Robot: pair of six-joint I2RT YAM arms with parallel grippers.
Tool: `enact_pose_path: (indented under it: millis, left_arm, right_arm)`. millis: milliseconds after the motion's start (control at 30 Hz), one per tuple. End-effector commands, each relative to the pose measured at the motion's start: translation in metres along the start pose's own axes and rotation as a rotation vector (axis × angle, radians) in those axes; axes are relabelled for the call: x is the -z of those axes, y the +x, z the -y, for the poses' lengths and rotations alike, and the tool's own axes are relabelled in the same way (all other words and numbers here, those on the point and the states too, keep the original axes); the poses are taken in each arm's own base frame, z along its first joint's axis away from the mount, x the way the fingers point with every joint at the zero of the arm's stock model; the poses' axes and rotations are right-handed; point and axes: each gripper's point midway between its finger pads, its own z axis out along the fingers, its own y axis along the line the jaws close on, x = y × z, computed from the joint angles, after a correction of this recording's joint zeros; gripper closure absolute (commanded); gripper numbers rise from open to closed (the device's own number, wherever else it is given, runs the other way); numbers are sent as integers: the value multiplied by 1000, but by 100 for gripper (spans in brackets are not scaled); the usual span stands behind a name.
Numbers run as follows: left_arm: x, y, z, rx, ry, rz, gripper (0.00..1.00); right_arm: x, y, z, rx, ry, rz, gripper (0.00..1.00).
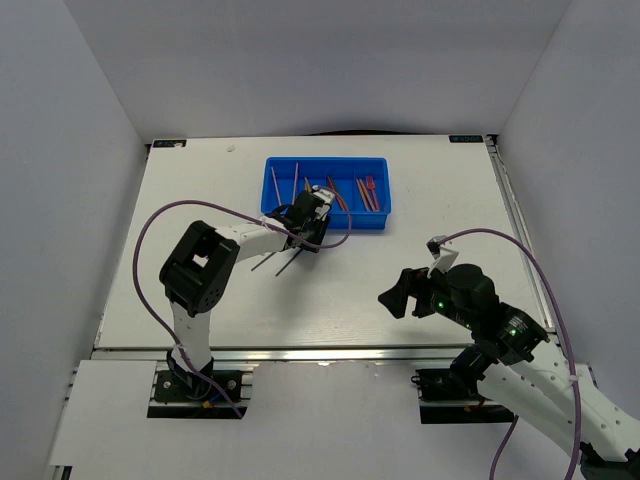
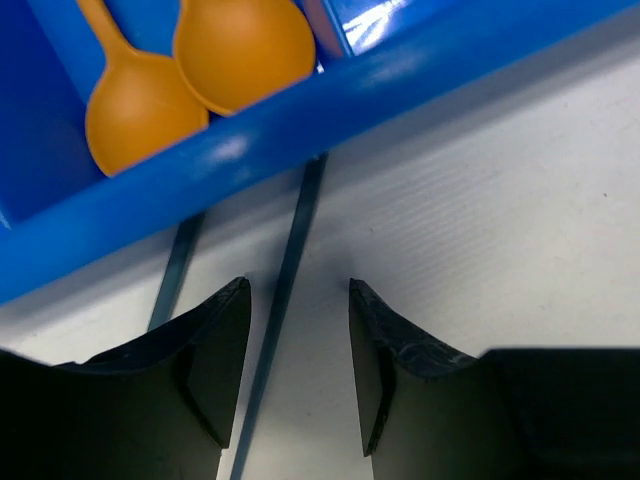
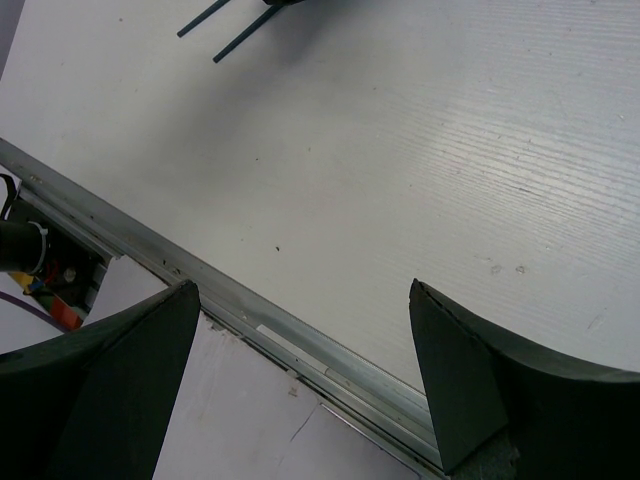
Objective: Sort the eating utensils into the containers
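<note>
Where two dark blue sticks (image 2: 300,215) lie pointing at the tray (image 2: 300,115) wall, released left jaws straddle one. Only left wrist shows orange spoon bowls (image 2: 240,45); right jaws released.

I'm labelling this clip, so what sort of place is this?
Likely a robot lab test cell: white table boxed in by plain grey walls, left arm and right arm bolted at its near edge.

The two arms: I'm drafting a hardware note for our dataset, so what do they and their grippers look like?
Both the left arm and right arm have white links joined by bulky black joint housings. A purple cable loops along each. Small green lights glow on the right arm's housings. Each gripper's fingers are matte black and wedge-shaped.
</note>
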Motion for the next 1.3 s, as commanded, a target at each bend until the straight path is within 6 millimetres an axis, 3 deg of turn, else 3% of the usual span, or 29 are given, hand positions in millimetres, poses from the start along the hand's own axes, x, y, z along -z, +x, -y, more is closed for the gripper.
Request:
enact_pose_path:
  millis: [0, 100, 233, 267, 400, 467, 533, 600, 700, 833, 867, 1000, 1267]
  left_arm:
    - [2, -21, -9, 1, -29, 56, 46]
    - [-3, -16, -10, 5, -25, 44, 46]
    - [-6, -2, -1, 10, 27, -3, 73]
    - [-5, 2, 1, 16, 37, -13, 75]
    - [5, 30, 10, 62, 95, -53, 76]
    - [8, 44, 15, 96, 112, -81, 85]
    - [12, 65, 21, 121, 121, -119, 87]
    - [16, 78, 32, 128, 153, -146, 100]
    - [25, 91, 39, 106, 116, -151, 100]
    - [51, 66, 44, 106, 69, -64, 100]
    - [64, 47, 39, 120, 42, -2, 100]
    - [94, 8, 27, 178, -10, 125, 100]
    - [124, -40, 13, 262, -74, 258, 100]
  right_arm:
    - [0, -11, -4, 14, -9, 35, 11]
    - [-3, -9, -4, 11, -12, 30, 11]
    - [-5, -9, -5, 9, -16, 26, 11]
    - [-5, -8, -5, 10, -17, 24, 11]
    - [-3, -11, -8, 7, -30, 34, 11]
    - [-4, -13, -9, 5, -34, 38, 11]
    - [-5, -11, -9, 5, -35, 33, 11]
    - [-6, -11, -11, 2, -44, 34, 11]
    - [-7, -11, -10, -5, -45, 38, 11]
    - [-7, -13, -12, -8, -48, 43, 11]
    - [-7, -14, -12, -9, -49, 44, 11]
    - [-6, -14, -13, -12, -51, 48, 11]
    - [-5, -14, -13, -14, -50, 47, 10]
